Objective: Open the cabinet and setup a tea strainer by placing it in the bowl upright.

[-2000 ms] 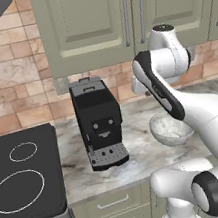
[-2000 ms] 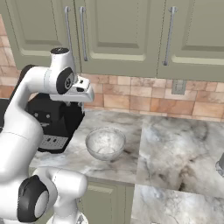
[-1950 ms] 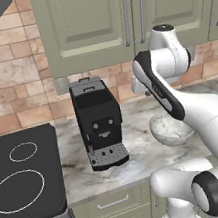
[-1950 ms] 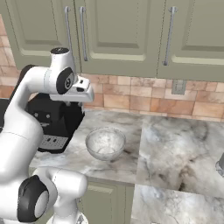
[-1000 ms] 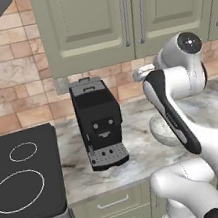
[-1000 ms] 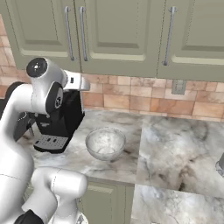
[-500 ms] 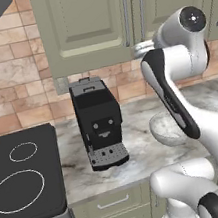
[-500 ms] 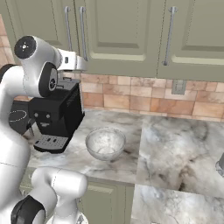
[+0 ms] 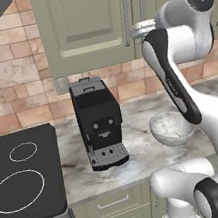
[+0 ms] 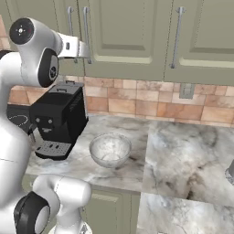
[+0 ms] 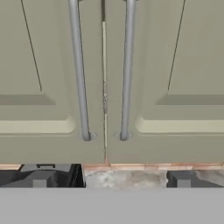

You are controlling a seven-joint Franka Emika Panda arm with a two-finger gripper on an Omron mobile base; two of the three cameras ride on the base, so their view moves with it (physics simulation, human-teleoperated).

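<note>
The cabinet [image 9: 86, 26] runs across the wall above the counter [image 10: 183, 155], its doors shut; from the hand view the two doors meet at a thin seam with a long silver handle [image 11: 78, 70] on each side of it, and the tops of both handles are cut off by the frame edge. Whatever sits behind the doors is hidden, so the strainer cannot be seen. The arm [image 9: 175, 69] has risen since a second ago: its elbow was then a little lower in front of the doors, and its wrist now reaches up to the cabinet's lower edge. In the left base view the arm's bulk covers part of the right door and the back rim of the bowl [image 9: 171, 128]. The coffee machine [image 9: 99, 120] stands on the counter left of the bowl, near it but apart, where it stood before. The bowl sits upright and holds nothing, unmoved. The gripper [image 10: 82, 48] points at the pair of handles just in front of the doors; its fingers are hard to make out from the base views, but the two tips at the bottom of the hand view stand wide apart, holding nothing.
</note>
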